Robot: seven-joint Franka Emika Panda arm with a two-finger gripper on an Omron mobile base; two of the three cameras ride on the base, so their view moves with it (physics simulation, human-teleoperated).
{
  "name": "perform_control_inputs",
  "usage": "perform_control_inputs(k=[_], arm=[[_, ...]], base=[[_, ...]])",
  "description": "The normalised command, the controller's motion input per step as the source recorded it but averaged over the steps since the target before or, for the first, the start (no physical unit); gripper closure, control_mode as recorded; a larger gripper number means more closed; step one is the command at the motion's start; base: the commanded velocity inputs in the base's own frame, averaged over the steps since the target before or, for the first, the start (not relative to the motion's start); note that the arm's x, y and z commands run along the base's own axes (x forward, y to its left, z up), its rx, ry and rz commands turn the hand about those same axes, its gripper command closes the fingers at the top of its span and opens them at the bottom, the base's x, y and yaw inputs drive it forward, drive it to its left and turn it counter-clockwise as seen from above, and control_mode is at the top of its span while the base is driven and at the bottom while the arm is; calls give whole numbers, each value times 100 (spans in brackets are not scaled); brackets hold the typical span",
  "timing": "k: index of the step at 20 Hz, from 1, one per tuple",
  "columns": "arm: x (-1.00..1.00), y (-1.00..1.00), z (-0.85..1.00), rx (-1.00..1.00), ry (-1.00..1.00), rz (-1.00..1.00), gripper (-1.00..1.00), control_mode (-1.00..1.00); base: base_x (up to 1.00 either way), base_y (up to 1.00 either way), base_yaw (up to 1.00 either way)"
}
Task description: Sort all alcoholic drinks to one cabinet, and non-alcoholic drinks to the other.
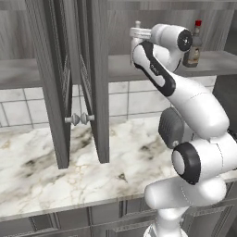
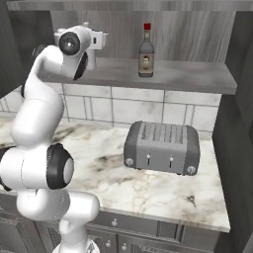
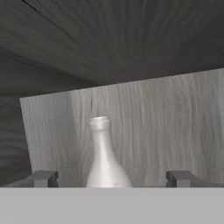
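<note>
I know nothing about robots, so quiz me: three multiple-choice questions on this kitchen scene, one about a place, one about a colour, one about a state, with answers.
1. Where does the toaster stand?
A. on the marble counter
B. on the cabinet shelf
C. inside a drawer

2. What colour is the cap of the squat dark bottle?
A. teal
B. red
C. silver

3. How are the pincer's fingers set around the pale long-necked bottle?
A. shut tight on its neck
B. spread wide, apart from it
C. holding it tilted

Answers: 1 A, it sits on the counter below the shelf. 2 B, the cap shows red in the right base view. 3 B, the hand view shows a gap on each side of the upright bottle.
</note>
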Motion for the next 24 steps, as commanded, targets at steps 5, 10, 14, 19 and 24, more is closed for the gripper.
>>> perform_control_inputs(k=[5, 10, 14, 19, 24], arm=[[-99, -26, 8, -1, -3, 0, -100, -100], [-100, -26, 6, -1, 0, 0, -100, -100], [-100, -19, 1, -2, 0, 0, -100, -100], [-100, -10, 0, -4, 7, 0, -100, -100], [-100, -1, 0, -7, 20, 0, -100, -100]], base=[[0, 0, 0], [0, 0, 0], [0, 0, 0], [0, 0, 0], [0, 0, 0]])
